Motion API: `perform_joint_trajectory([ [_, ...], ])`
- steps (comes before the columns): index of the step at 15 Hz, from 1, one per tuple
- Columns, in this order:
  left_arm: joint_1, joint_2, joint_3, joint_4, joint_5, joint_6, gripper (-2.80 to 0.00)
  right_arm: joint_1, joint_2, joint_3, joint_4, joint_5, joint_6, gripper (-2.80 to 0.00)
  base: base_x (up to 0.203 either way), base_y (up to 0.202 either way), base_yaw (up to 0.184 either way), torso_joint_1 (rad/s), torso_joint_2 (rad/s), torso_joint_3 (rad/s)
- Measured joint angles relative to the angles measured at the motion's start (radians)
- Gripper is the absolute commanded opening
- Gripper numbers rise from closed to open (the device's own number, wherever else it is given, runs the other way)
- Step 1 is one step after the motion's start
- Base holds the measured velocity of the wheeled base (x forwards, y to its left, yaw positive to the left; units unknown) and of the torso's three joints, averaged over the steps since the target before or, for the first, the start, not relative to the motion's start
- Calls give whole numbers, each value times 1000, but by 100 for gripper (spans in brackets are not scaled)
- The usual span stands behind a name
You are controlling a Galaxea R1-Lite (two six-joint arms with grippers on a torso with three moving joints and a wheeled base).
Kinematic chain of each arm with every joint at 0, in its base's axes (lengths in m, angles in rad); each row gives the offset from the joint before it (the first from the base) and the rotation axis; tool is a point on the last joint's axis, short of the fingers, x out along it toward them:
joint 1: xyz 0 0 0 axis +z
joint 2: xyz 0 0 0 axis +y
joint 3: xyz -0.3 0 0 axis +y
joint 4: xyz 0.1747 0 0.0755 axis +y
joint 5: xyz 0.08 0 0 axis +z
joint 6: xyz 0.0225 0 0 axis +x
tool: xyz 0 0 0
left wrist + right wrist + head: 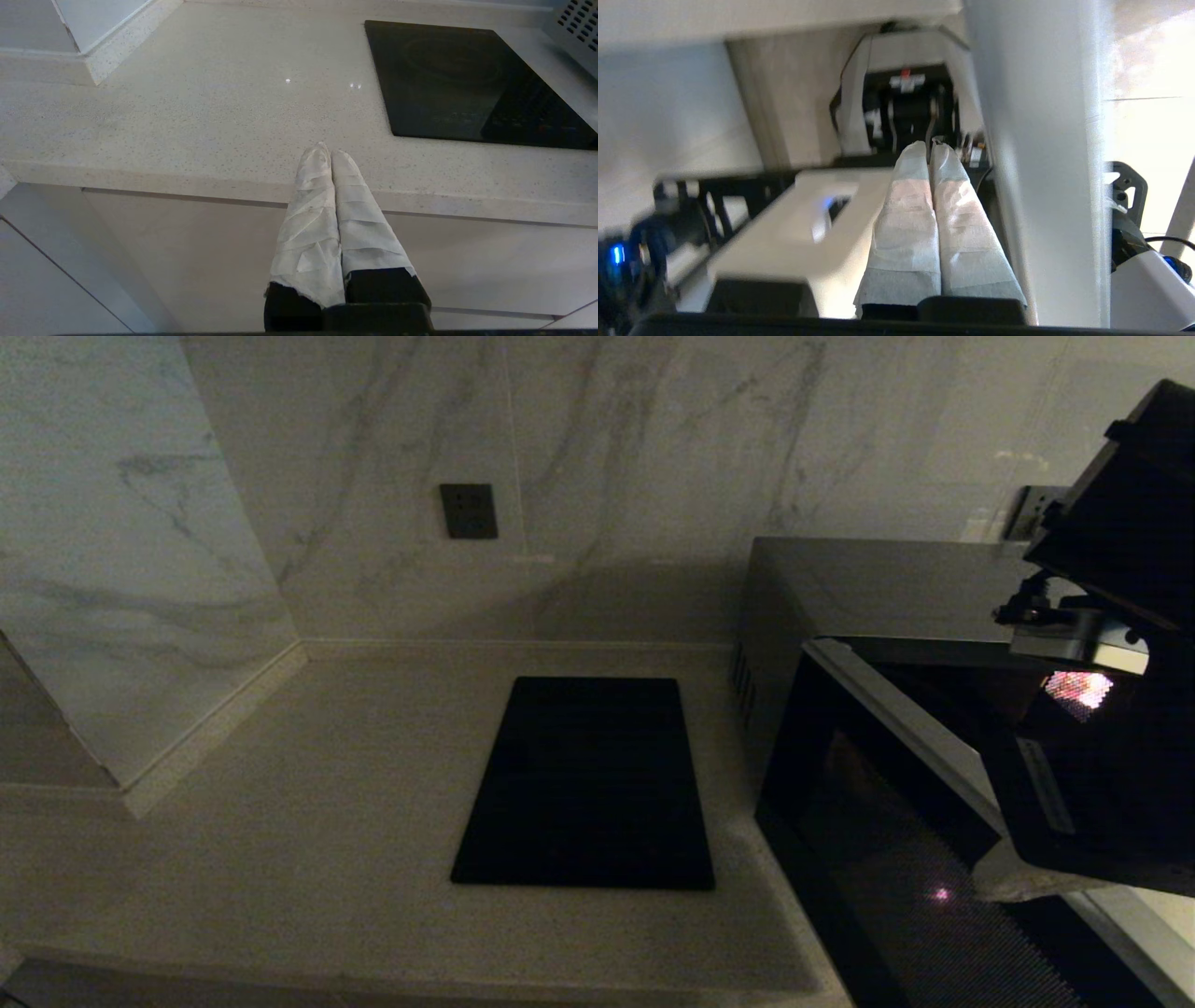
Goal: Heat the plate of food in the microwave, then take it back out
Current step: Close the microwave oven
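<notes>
The large dark grey box microwave [840,616] with a black glass door [896,859] stands at the right end of the pale speckled stone worktop [308,821]. The door appears swung partly outward. The plate of food shows in no view — probably inside the cavity, though this cannot be confirmed.

The right arm [1111,644] is raised in front of the microwave, at the open door. The right claw [930,154] has its two white-wrapped fingers pressed together and holds nothing. The left claw [327,156] is parked below the near worktop edge, its fingers likewise together and empty.

The step in hand is judged to be door handling. To do it well:

- Contact the door near its free edge, not the glass centre.
- Push along the hinge arc — slowly, so the oven does not slide on the worktop.
- Keep clear of the flat black rectangular slab [588,784] to the left.
</notes>
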State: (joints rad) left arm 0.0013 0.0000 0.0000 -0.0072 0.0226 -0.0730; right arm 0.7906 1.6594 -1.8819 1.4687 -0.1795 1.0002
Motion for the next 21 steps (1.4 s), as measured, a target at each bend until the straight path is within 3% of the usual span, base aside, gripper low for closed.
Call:
perform_joint_trajectory([
  [8, 0, 0, 0, 0, 0, 0, -280, -34, 17, -3, -1, -224, 127, -280, 0, 0, 0, 0, 0, 0],
  [12, 0, 0, 0, 0, 0, 0, -280, -79, 18, 0, -3, -260, 140, -280, 0, 0, 0, 0, 0, 0],
  [17, 0, 0, 0, 0, 0, 0, -280, -241, 35, 27, -66, -261, 117, -280, 0, 0, 0, 0, 0, 0],
  [21, 0, 0, 0, 0, 0, 0, -280, -316, 38, 44, -90, -259, 80, -280, 0, 0, 0, 0, 0, 0],
])
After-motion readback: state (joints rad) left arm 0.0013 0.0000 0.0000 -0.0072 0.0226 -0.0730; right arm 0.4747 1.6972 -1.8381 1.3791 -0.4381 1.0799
